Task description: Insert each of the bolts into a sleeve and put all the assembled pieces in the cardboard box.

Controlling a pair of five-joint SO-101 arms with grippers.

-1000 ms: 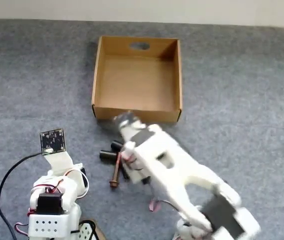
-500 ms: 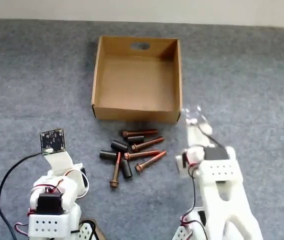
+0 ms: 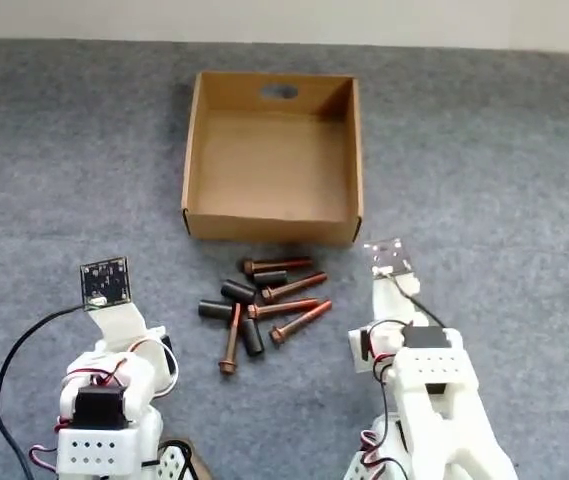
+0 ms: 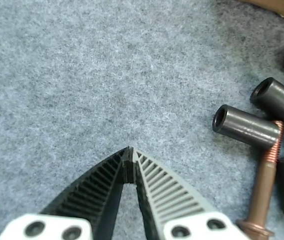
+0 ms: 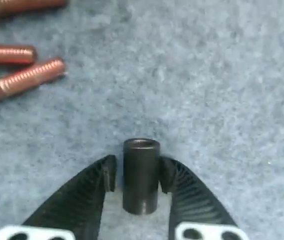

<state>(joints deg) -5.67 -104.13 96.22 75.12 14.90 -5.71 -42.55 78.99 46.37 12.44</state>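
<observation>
Sleeve [image 5: 141, 175]: black, standing between the open jaws of the right gripper [image 5: 138, 169], bore facing away from the wrist, near the loose bolts [image 3: 301, 322] on the grey carpet [image 3: 484, 180]. The sleeve sits close to the fingertips, and I cannot tell whether the pads will seat fully.

Risk: the round sleeve rolls or tilts when a bolt presses in, so the thread misses the bore.

Left gripper [image 4: 130, 156]: jaws closed on nothing, over carpet beside the loose sleeves [image 4: 246, 127].

Cardboard box [image 3: 272, 228]: nothing in it yet.
</observation>
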